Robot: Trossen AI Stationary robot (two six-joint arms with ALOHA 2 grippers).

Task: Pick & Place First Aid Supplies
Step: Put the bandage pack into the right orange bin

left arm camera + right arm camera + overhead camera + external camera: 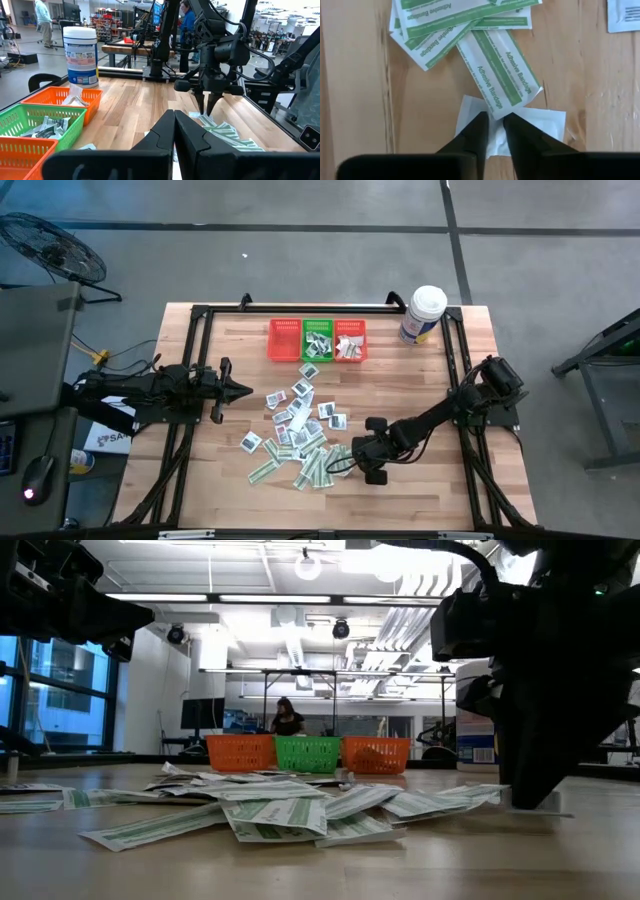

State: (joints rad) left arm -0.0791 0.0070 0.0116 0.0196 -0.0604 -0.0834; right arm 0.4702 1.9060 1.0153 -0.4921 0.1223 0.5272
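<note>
First aid supplies: scattered packets before the green basket. Right gripper is lowered at the pile's near edge, jaws narrowly parted over a white packet; left gripper is pressed shut.

The one text that reads clearly is "Adhesive Bandage", printed twice in green on the white between the green stripes of a narrow green-and-white bandage packet lying just beyond the right gripper. The neighbouring green-and-white strips, beside that packet, carry similar print, too slanted and small to read. The white tub has a blue label with fine print that cannot be made out.
</note>
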